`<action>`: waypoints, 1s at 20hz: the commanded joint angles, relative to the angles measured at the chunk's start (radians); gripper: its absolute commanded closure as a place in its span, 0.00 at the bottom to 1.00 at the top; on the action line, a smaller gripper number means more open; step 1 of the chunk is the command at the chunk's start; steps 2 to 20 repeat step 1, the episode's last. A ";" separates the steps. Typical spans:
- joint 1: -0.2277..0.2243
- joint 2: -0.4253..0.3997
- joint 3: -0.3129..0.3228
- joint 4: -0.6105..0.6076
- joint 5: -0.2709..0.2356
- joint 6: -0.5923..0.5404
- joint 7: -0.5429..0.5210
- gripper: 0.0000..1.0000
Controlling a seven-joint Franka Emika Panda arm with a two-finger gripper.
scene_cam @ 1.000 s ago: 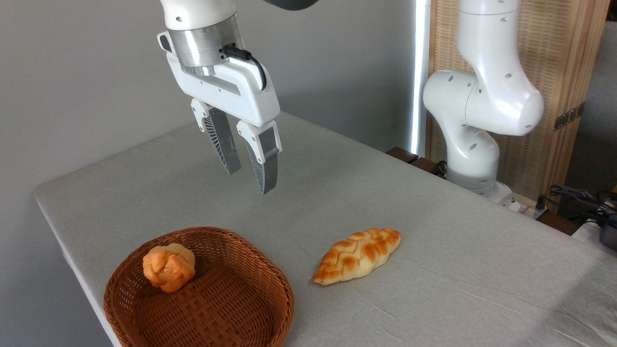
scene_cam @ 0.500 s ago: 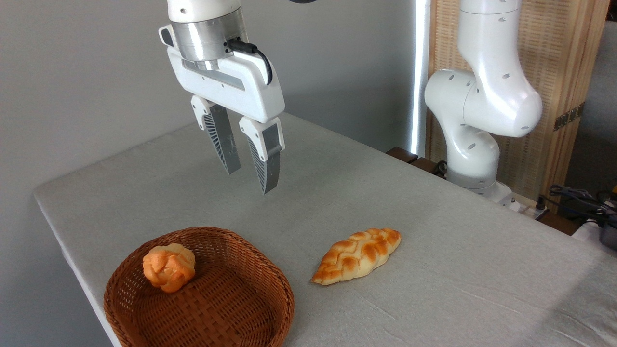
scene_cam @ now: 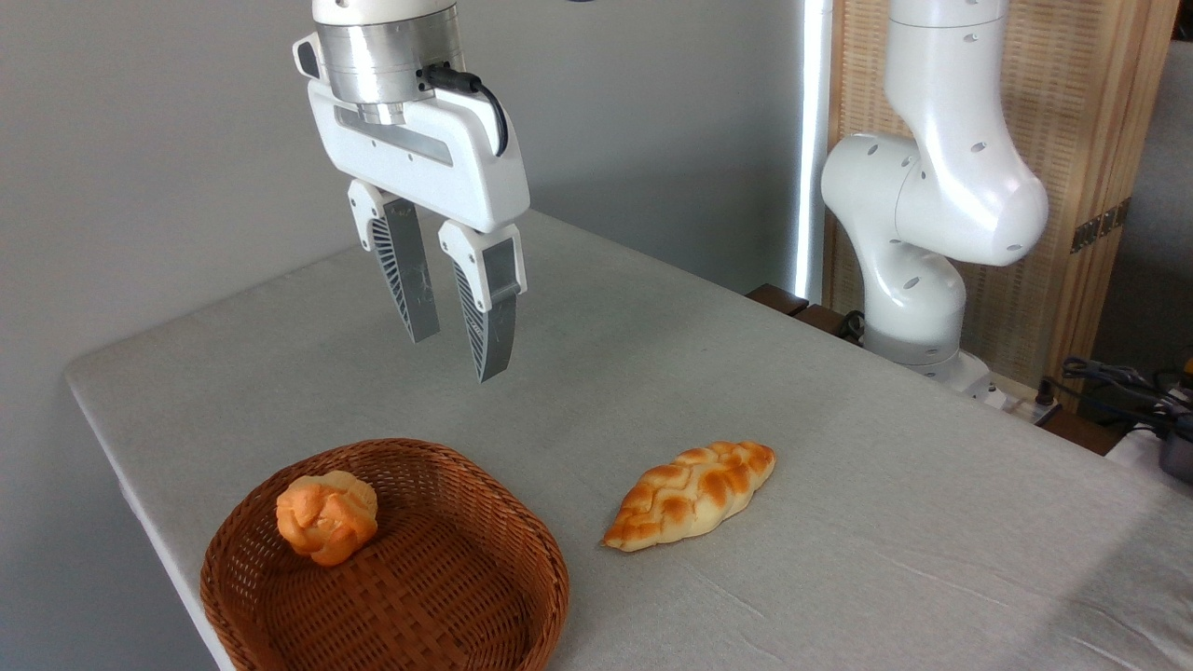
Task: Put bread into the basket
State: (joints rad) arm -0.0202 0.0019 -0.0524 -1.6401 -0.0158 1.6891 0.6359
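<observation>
The bread (scene_cam: 327, 528), a small round orange-golden bun with a lumpy top, lies inside the basket (scene_cam: 466, 596) near its left wall. The basket is round, shallow, reddish-brown wicker and stands at the table's front left corner. My gripper (scene_cam: 455, 356) hangs in the air above and behind the basket, well clear of the bread. Its two grey fingers point down with a gap between them and nothing held, so it is open.
A longer braided golden-brown loaf (scene_cam: 691, 494) lies on the grey table (scene_cam: 839, 522) to the right of the basket. The arm's white base (scene_cam: 918, 224) stands at the table's far right edge, with cables (scene_cam: 1118, 382) beyond it.
The gripper has shifted a little to the left and slightly up, staying open and empty. The bread, basket and loaf have not moved.
</observation>
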 commanded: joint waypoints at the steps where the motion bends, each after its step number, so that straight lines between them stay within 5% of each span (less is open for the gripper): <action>1: -0.020 -0.003 0.022 0.000 0.005 0.012 0.010 0.00; 20: -0.020 -0.003 0.022 0.000 0.005 0.012 0.010 0.00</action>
